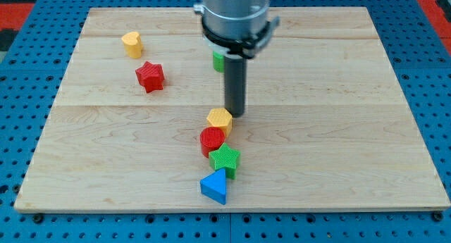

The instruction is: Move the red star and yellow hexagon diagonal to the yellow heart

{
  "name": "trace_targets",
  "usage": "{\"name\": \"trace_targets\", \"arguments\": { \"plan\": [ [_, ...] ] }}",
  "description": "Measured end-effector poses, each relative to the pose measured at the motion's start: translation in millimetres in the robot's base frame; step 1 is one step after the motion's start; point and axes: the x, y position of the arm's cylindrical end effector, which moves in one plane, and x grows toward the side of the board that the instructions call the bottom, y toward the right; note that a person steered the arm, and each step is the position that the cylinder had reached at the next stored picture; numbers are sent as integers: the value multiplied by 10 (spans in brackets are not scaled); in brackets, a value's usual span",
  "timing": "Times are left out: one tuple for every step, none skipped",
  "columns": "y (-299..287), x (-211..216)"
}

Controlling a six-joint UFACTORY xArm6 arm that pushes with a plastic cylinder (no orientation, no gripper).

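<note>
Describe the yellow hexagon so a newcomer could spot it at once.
On the wooden board, a short chain of four blocks runs from the centre towards the view's bottom. The yellow hexagon tops that chain, touching the red cylinder below it, with my tip just to its upper right. The only other yellow block, the yellow heart, sits far off at upper left.
</note>
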Motion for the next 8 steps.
{"name": "trace_targets", "arguments": {
  "plan": [
    [76,55],
    [94,123],
    [8,446],
    [-420,211],
    [-749,-579],
    [-865,-952],
    [-830,-822],
    [-559,-237]
  ]
}}
